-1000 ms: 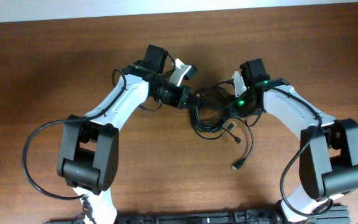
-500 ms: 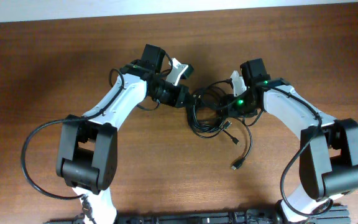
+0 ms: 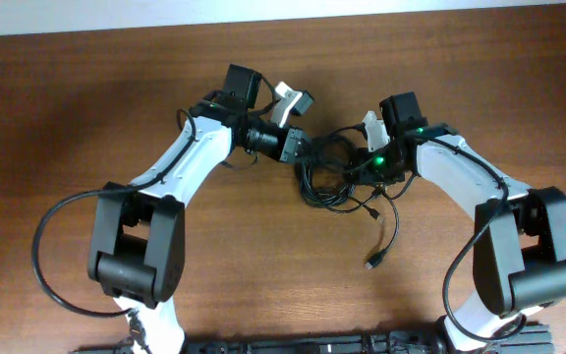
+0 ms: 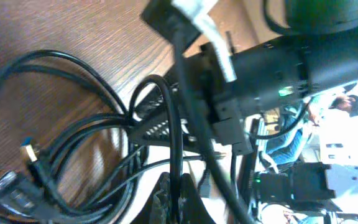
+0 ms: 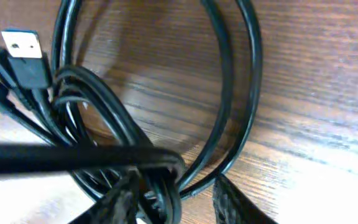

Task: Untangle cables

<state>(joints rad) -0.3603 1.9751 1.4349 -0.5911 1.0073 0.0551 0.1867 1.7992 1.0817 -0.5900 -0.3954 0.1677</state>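
The cables lie as a tangled black bundle on the wooden table between my two arms. One tail runs down to a loose plug. My left gripper sits at the bundle's left edge. In the left wrist view the left gripper is shut on one black cord that runs down from it to the bundle. My right gripper is at the bundle's right side. Seen from the right wrist, the right gripper has its jaws apart, straddling several strands of the cables. A white-tipped plug lies at the upper left.
The right arm's black wrist fills the upper right of the left wrist view, close to my left fingers. Thick black arm wires loop beside each base. Bare wooden tabletop extends left, right and toward the front.
My left gripper has shifted a little right and back, keeping its cord. The right jaws, shut a second ago, now stand apart around the strands. The bundle has tightened slightly.
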